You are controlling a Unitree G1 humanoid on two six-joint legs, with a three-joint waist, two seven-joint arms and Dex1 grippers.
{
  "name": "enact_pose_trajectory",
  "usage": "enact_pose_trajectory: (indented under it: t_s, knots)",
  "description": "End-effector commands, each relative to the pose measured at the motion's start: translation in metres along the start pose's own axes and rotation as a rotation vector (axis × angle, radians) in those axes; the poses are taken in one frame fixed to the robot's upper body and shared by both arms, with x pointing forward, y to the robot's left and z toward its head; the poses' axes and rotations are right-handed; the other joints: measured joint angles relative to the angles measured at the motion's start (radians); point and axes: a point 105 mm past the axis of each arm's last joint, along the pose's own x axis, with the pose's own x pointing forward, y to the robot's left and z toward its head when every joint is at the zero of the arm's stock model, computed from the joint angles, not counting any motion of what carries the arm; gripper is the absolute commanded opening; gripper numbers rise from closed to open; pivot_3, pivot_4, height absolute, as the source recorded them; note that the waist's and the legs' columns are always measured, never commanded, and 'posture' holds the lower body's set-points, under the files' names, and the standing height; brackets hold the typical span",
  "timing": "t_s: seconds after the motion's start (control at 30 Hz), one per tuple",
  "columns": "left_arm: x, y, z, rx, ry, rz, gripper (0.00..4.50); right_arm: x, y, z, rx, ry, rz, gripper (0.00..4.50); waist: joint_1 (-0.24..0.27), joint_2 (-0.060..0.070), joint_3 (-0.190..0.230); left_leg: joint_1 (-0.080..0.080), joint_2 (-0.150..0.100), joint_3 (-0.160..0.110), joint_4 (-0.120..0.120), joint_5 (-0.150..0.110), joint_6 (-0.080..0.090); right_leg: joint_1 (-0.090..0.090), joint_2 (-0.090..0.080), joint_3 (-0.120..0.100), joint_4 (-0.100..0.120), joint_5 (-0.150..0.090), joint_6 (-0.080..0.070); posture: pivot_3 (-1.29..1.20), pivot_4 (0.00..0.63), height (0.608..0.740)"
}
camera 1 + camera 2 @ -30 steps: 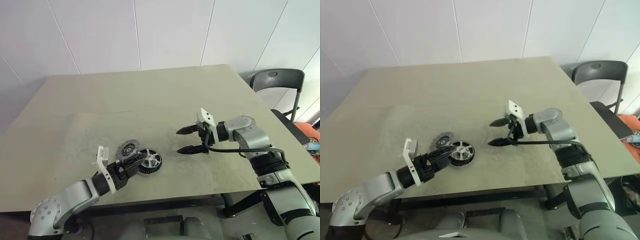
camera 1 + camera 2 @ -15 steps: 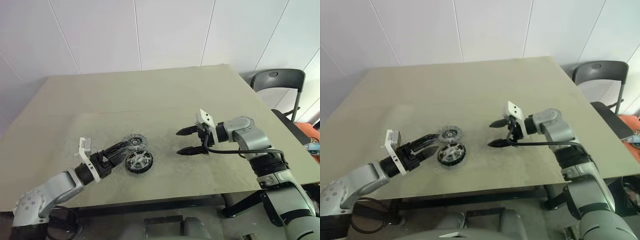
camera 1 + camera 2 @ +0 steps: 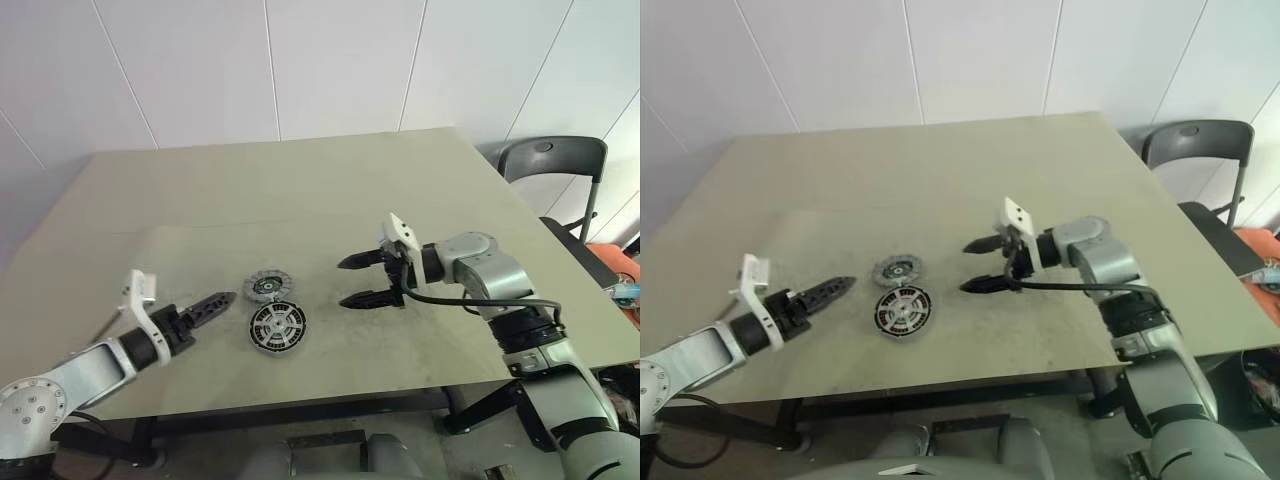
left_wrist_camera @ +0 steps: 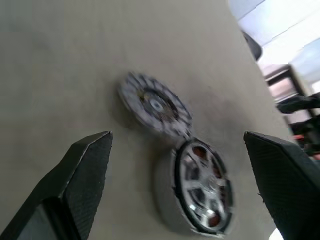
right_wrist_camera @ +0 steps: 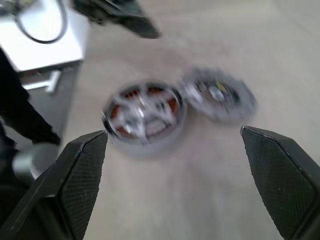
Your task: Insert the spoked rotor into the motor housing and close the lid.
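Observation:
The motor housing (image 3: pixel 277 326) lies flat near the table's front edge. The spoked rotor (image 4: pixel 202 186) sits inside it, and copper windings show between its silver spokes. The lid (image 3: pixel 265 287), a ribbed grey disc, lies on the table just behind the housing and touches its rim. My left gripper (image 3: pixel 222 299) hovers open and holds nothing, a short way left of both parts and pointing at them. To the right of them, my right gripper (image 3: pixel 357 281) is also open and holds nothing, its fingers aimed left toward the housing.
The beige table (image 3: pixel 300 190) stretches wide behind the parts. Its front edge runs close below the housing. A dark chair (image 3: pixel 553 160) stands off the table's right side.
My left gripper has drawn back to the left, away from the housing, and rolled over; the rotor still lies in the housing. My right gripper has edged left toward the parts.

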Motion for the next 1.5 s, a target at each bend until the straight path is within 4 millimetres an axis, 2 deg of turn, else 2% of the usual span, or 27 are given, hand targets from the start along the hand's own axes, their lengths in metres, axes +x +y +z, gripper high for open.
enact_pose_trajectory:
  t_s: [0.03, 0.07, 0.13, 0.2, 0.33, 0.53, 0.67, 0.77, 0.8, 0.9, 1.03, 1.13, 1.3, 1.33, 1.43, 1.5]
  knots:
    - [-0.011, 0.007, 0.014, 0.311, 0.019, 0.036, 4.48, 0.021, 0.004, 0.033, -0.113, -0.048, 0.032, 4.50, -0.002, 0.000, 0.000, 0.000, 0.000, 0.000, -0.001, 0.000, 0.000, 0.000, 0.000, 0.000, -0.001, 0.000, 0.000, 0.00, 0.000, 0.740]
    - [-0.014, 0.015, 0.015, 0.406, 0.055, 0.078, 4.48, 0.030, 0.002, 0.038, -0.122, -0.061, 0.032, 4.50, -0.003, 0.000, 0.000, 0.000, 0.000, 0.000, -0.001, 0.000, 0.000, 0.000, 0.000, 0.000, -0.001, 0.000, 0.000, 0.00, 0.000, 0.740]
    - [-0.018, 0.026, 0.021, 0.583, 0.070, 0.132, 4.50, 0.046, 0.002, 0.045, -0.144, -0.080, 0.047, 4.10, -0.004, 0.002, 0.001, 0.001, 0.000, 0.000, -0.003, 0.000, 0.000, -0.001, 0.000, 0.000, -0.001, 0.000, 0.000, 0.00, 0.000, 0.740]
    - [-0.021, 0.022, 0.024, 0.671, 0.075, 0.066, 4.50, 0.062, 0.007, 0.043, -0.212, -0.042, 0.095, 3.61, -0.001, 0.002, 0.001, 0.001, 0.001, 0.000, -0.005, 0.000, 0.000, -0.001, 0.000, 0.000, -0.001, 0.000, 0.000, 0.00, 0.000, 0.740]
    - [-0.021, 0.021, 0.029, 0.733, 0.036, 0.061, 4.50, 0.082, 0.011, 0.034, -0.262, -0.010, 0.153, 2.17, 0.000, 0.001, 0.001, 0.001, 0.001, 0.000, -0.008, 0.000, 0.000, -0.002, 0.000, 0.000, -0.004, 0.001, 0.001, 0.00, 0.000, 0.740]
    - [-0.017, 0.011, 0.015, 0.729, -0.009, 0.042, 4.50, 0.097, 0.011, 0.016, -0.241, 0.025, 0.204, 0.07, -0.007, 0.001, 0.001, 0.002, 0.001, 0.000, -0.011, 0.000, 0.000, -0.004, 0.000, 0.000, -0.002, 0.002, 0.004, 0.00, 0.000, 0.740]
    - [-0.016, 0.004, 0.000, 0.716, 0.005, -0.016, 4.50, 0.102, 0.007, -0.016, -0.222, 0.138, 0.206, 0.03, -0.008, 0.002, 0.001, 0.003, 0.002, 0.000, -0.011, 0.001, -0.001, -0.004, 0.000, 0.000, 0.000, 0.002, 0.004, 0.00, 0.000, 0.740]
    - [-0.016, 0.006, -0.002, 0.730, -0.005, 0.001, 4.50, 0.106, 0.006, -0.032, -0.203, 0.186, 0.208, 0.03, -0.007, 0.002, 0.001, 0.005, 0.002, 0.000, -0.011, 0.001, -0.001, -0.002, 0.001, 0.000, 0.001, 0.002, 0.004, 0.00, 0.000, 0.740]
    - [-0.016, 0.007, -0.002, 0.742, -0.022, 0.010, 4.50, 0.106, 0.004, -0.043, -0.222, 0.243, 0.203, 0.03, -0.007, 0.002, 0.001, 0.006, 0.002, 0.000, -0.011, 0.001, -0.001, -0.002, 0.001, 0.000, 0.002, 0.002, 0.004, 0.00, 0.000, 0.740]
    - [-0.016, 0.009, -0.007, 0.758, -0.020, 0.011, 4.50, 0.103, 0.001, -0.057, -0.241, 0.305, 0.195, 0.03, -0.008, 0.002, 0.001, 0.015, 0.003, 0.001, -0.013, 0.001, -0.001, 0.007, 0.002, 0.000, 0.002, 0.001, 0.003, 0.00, 0.000, 0.740]
    - [-0.017, 0.013, -0.008, 0.748, -0.026, 0.027, 4.50, 0.099, 0.001, -0.033, -0.203, 0.198, 0.203, 0.03, -0.004, 0.002, 0.001, 0.019, 0.008, 0.000, -0.011, 0.001, -0.001, 0.012, 0.008, 0.000, 0.000, -0.001, 0.001, 0.00, 0.000, 0.740]
    - [-0.019, 0.017, -0.007, 0.739, -0.030, 0.039, 4.50, 0.093, -0.001, -0.001, -0.167, 0.074, 0.186, 0.03, -0.005, 0.003, 0.001, 0.018, 0.012, 0.000, -0.011, 0.001, -0.001, 0.011, 0.011, 0.000, 0.001, 0.000, -0.001, 0.00, 0.000, 0.740]
    - [-0.019, 0.018, -0.002, 0.715, -0.043, 0.043, 4.50, 0.079, 0.002, 0.036, -0.066, -0.086, 0.190, 0.03, -0.007, 0.003, 0.001, 0.016, 0.016, 0.000, -0.012, 0.001, -0.001, 0.005, 0.015, 0.000, 0.003, 0.004, -0.005, 0.00, 0.000, 0.740]
    - [-0.019, 0.018, -0.002, 0.714, -0.045, 0.043, 4.50, 0.078, 0.003, 0.039, -0.053, -0.098, 0.188, 0.03, -0.007, 0.003, 0.001, 0.016, 0.016, 0.000, -0.013, 0.001, -0.001, 0.004, 0.015, 0.000, 0.003, 0.004, -0.005, 0.00, 0.000, 0.740]
    - [-0.019, 0.017, -0.004, 0.688, -0.038, 0.033, 4.50, 0.084, 0.003, 0.029, -0.045, -0.058, 0.173, 0.03, -0.008, 0.003, 0.001, 0.016, 0.016, 0.001, -0.013, 0.001, -0.001, 0.004, 0.015, 0.000, 0.003, 0.004, -0.005, 0.00, 0.000, 0.740]
    - [-0.019, 0.016, -0.005, 0.685, -0.043, 0.025, 4.50, 0.087, -0.005, 0.023, 0.028, -0.040, 0.117, 0.03, -0.007, 0.003, 0.001, 0.016, 0.016, 0.001, -0.013, 0.001, -0.001, 0.004, 0.015, 0.000, 0.003, 0.003, -0.005, 0.00, 0.000, 0.740]
